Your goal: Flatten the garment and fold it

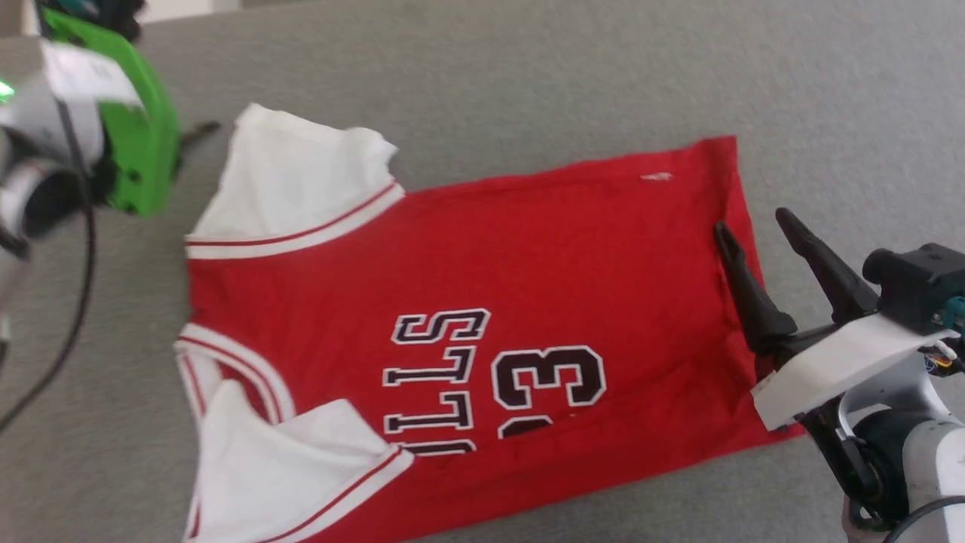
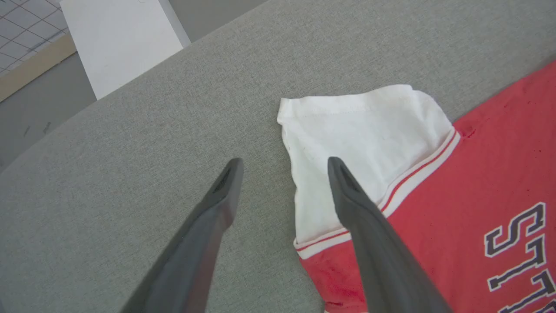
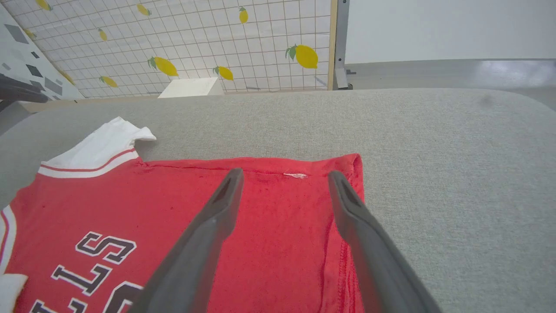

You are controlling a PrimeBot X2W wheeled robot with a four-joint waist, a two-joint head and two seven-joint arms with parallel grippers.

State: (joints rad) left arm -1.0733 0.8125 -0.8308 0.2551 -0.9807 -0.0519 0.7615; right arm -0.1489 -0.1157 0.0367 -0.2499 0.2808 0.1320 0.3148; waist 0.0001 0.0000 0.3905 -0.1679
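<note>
The shirt [image 1: 467,302] lies flat on the tabletop [image 1: 528,68], its length running left to right, the hem [image 1: 737,188] at the released right claw [image 1: 752,220], a white sleeve [image 2: 360,139] at the released left claw [image 2: 284,161].

From the head, looks steeply down; from each wrist, skims low and close; shares the garment [image 1: 528,249] across all three.

Grey fabric surface [image 1: 528,75] — beyond it, lemon-print grid wall [image 3: 195,39], white box [image 3: 191,88].

Robot test lab, grey cloth-covered table [image 1: 528,68], lemon-print backdrop panel [image 3: 195,43]
</note>
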